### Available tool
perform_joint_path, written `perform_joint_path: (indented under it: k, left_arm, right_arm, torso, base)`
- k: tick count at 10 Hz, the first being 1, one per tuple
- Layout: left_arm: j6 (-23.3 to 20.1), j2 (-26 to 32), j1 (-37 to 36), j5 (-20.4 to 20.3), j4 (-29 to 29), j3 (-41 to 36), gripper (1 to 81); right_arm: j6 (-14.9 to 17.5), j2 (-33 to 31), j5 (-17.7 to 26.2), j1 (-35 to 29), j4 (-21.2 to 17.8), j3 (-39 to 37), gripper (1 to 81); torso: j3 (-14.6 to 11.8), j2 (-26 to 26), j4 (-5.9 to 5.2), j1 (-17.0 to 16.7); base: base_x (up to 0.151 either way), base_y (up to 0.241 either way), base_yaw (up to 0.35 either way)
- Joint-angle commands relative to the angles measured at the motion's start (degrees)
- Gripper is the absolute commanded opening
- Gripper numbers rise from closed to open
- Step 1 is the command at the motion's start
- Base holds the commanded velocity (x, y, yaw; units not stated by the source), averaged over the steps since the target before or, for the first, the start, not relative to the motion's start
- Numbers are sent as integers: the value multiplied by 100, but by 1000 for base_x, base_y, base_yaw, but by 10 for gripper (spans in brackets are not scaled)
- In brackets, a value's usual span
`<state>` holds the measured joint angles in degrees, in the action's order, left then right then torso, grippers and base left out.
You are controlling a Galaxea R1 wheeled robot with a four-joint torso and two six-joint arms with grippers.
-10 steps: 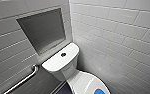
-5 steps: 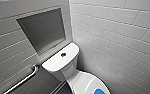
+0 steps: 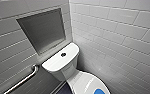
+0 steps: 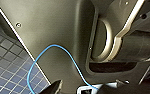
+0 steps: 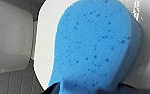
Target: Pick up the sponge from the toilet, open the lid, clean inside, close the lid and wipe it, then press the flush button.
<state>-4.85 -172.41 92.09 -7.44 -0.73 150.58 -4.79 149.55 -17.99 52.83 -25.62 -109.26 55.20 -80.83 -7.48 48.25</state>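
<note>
Sponge (image 5: 96, 47) lies flat on closed lid (image 3: 87, 83) of toilet (image 3: 66, 73), at front end, away from tank (image 3: 58, 62). Right gripper (image 5: 91, 91) sits at sponge's near end, with long axis running straight ahead (right arm clearly nearer). Apart or clamped: apart. Left arm hangs over floor tiles (image 4: 6, 62).

The closed lid (image 3: 84, 83) of the toilet (image 3: 59, 72) carries the sponge (image 3: 101, 91), which lies flat on its glossy white top, well away from the edge nearest the tank and close to one side edge. The flat tank top bears a round flush button (image 3: 63, 54). The toilet stands on a floor (image 4: 6, 50) of small dark square tiles.
</note>
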Motion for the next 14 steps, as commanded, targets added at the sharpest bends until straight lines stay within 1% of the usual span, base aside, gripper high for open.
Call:
perform_joint_path:
  k: [1,5,7,11,14]
  left_arm:
    - [-33,22,148,462,-6,24,811]
    - [-33,13,148,462,-6,33,811]
    - [-33,13,148,462,-6,42,811]
    - [-33,13,148,498,3,68,811]
    - [-25,-4,148,559,3,112,811]
  right_arm:
    - [-13,-2,411,-514,102,55,811]
    - [-83,103,445,-673,-13,-145,811]
    - [-92,341,657,-620,-74,-648,811]
    - [-92,657,657,-620,-30,-1175,811]
    - [-83,1035,657,-620,74,-1815,811]
  torso:
    - [0,0,0,0]
    - [0,0,0,0]
    - [0,0,0,0]
    - [-2,-2,2,0]
    - [-5,-7,11,-7]
  base:
    - [0,0,0]
    - [0,0,0]
    - [0,0,0]
    - [0,0,0]
    - [0,0,0]
